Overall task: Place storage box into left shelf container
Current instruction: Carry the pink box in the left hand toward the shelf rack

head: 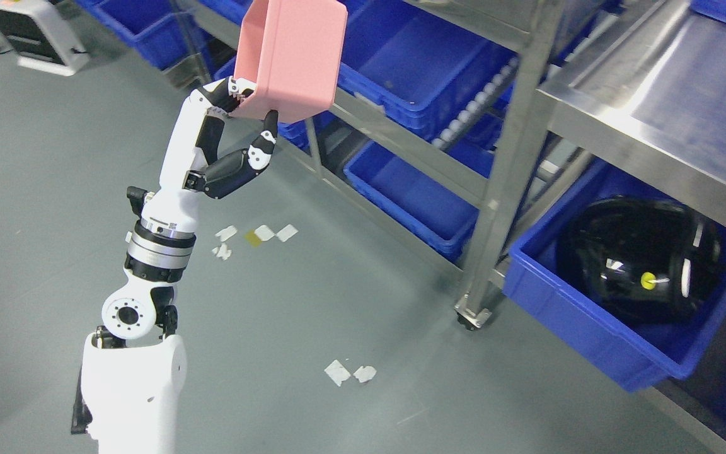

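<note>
Pink storage box (290, 57) in left hand (237, 135), in front of blue shelf containers (426, 63).

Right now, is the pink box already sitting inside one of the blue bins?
No, the pink box is held up in the air by the left hand, in front of the blue bins.

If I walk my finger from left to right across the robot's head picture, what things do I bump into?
White machine → left hand gripping the pink storage box → steel shelf post → black helmet-like thing in a blue bin.
</note>
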Motion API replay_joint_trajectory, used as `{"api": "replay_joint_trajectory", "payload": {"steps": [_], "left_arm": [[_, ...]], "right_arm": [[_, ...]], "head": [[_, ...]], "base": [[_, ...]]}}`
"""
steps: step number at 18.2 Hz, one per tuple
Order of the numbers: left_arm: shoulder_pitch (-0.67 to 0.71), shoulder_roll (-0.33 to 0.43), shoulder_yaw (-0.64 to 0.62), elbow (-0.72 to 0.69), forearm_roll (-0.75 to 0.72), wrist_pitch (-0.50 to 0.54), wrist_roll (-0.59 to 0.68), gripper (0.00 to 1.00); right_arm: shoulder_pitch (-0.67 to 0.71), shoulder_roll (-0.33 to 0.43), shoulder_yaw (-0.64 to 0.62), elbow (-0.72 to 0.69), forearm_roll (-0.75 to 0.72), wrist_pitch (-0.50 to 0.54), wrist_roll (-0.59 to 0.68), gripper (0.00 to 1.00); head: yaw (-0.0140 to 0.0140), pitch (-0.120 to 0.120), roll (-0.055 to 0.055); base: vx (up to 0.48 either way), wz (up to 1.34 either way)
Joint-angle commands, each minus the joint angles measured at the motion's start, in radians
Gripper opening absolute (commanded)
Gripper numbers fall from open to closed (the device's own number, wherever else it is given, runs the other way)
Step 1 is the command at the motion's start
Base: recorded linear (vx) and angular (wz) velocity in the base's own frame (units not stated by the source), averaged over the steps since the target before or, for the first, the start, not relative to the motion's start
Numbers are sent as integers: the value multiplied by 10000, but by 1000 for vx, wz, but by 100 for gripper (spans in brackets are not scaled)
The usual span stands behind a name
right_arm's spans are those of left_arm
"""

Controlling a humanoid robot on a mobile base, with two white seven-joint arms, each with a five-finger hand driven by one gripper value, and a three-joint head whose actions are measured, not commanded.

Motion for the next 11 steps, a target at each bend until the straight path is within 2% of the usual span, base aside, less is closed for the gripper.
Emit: {"api": "replay_joint_trajectory", "payload": {"steps": [1,5,11], "left_arm": [[258,142,10,-275,-5,-43,-7,2],[304,142,240,-260,25,3,8,3],[350,142,440,-260,71,-27,-7,3]], "right_arm": [[260,-175,0,-175,-31,1,1757,100],[260,-175,0,-175,-31,1,1757,100],[260,-175,0,-175,-31,1,1757,100]], "head": [[0,0,0],[0,7,0],[0,7,0]], "base": [[12,907],[50,928],[167,925]]}}
